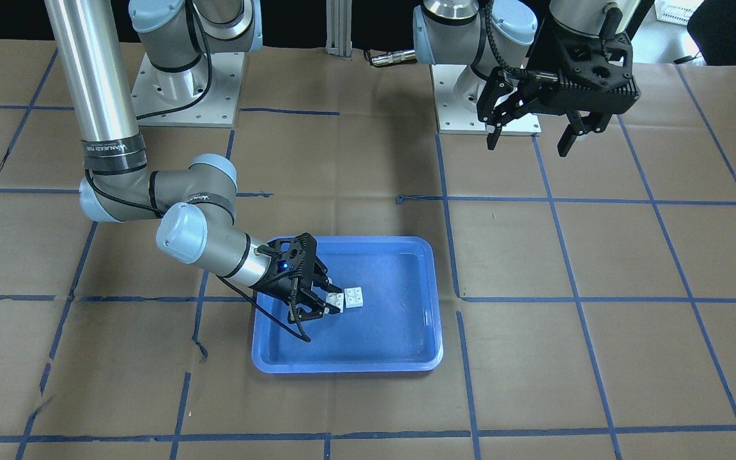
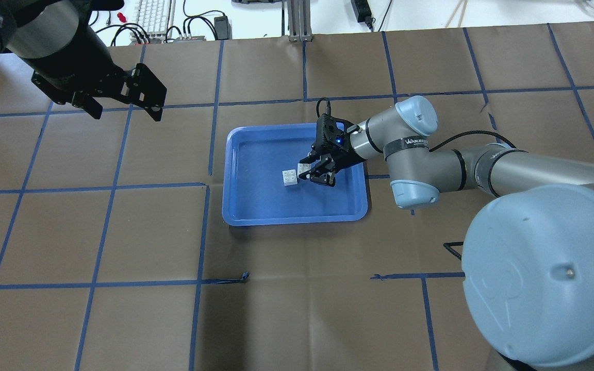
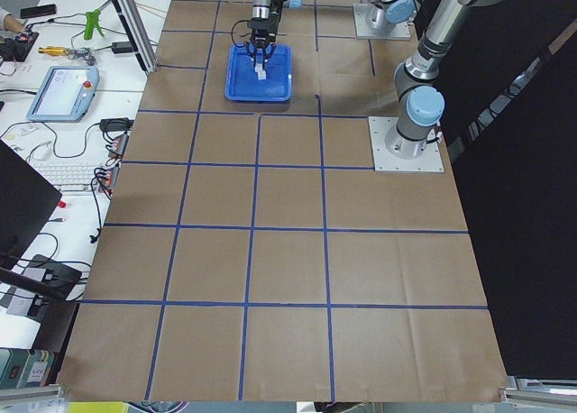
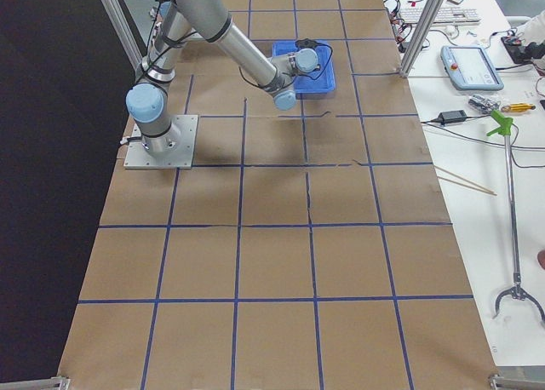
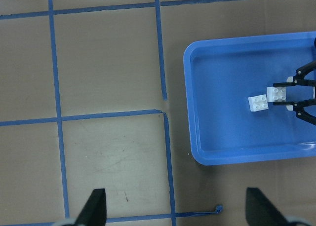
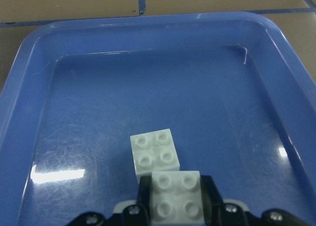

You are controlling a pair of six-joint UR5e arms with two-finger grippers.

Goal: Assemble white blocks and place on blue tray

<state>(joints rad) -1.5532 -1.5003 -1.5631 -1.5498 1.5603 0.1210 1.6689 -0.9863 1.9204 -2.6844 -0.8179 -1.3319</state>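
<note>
On the tabletop [image 1: 598,255] a blue tray [image 1: 406,358], right end effector [image 1: 331,301] inside it clamped on one white block [image 6: 176,196], second white block [image 6: 154,153] on the tray floor just beside, left end effector [image 1: 528,145] spread wide, empty, raised well apart.

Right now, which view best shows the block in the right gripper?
The right wrist view: the held block fills the foreground, clamped in the right gripper, four studs clear. The left wrist, front and overhead views show it small; in the side views it is a speck or hidden.
</note>
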